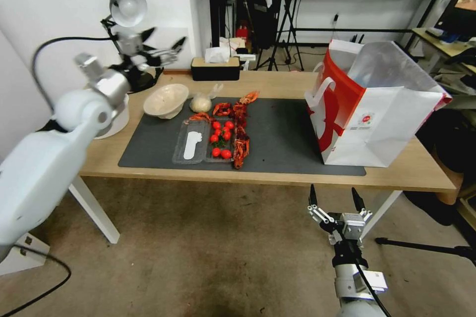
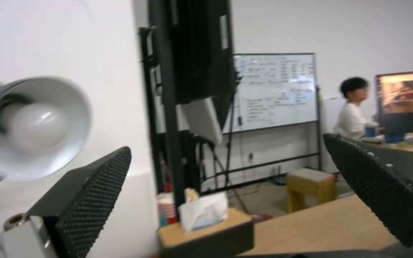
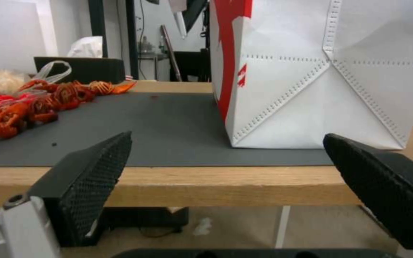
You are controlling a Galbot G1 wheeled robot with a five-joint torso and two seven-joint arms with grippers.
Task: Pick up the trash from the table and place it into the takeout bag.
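Head view: the light-wood table (image 1: 277,84) is seen across the middle of the frame, with a dark grey mat (image 1: 277,138) spread over it. At the right of the frame the takeout bag (image 1: 377,119) stands upright on the mat's right end, its mouth gaping and its silvery lining exposed. Left of centre, a shallow beige bowl (image 1: 166,100) is tilted on the mat's far left corner, and a knotted clear bag (image 1: 202,103) with a pale lump lies just beside it. In front of these a clear plastic tray (image 1: 194,144) holds a white spoon and cherry tomatoes (image 1: 221,137), and a line of red crayfish shells (image 1: 241,131) runs along its right side. A black tissue box (image 1: 215,68) sits at the table's far edge, and a desk lamp (image 1: 126,7) rises in the upper left.

The left gripper (image 1: 163,48) is held high in the upper left beside the lamp, its fingers spread wide and nothing between them. The right gripper (image 1: 336,199) hangs low at the lower right, in front of the table's near edge, likewise wide open and empty.

Left wrist view: the lamp's shade and bulb (image 2: 34,125) are shown close beside the pads (image 2: 91,200), with the tissue box (image 2: 206,233) and a whiteboard (image 2: 276,93) beyond.

Right wrist view: the bag's stitched white side (image 3: 321,89) and red panel are shown at table height, resting on the mat (image 3: 158,132), with the shells (image 3: 39,104) at the left edge.
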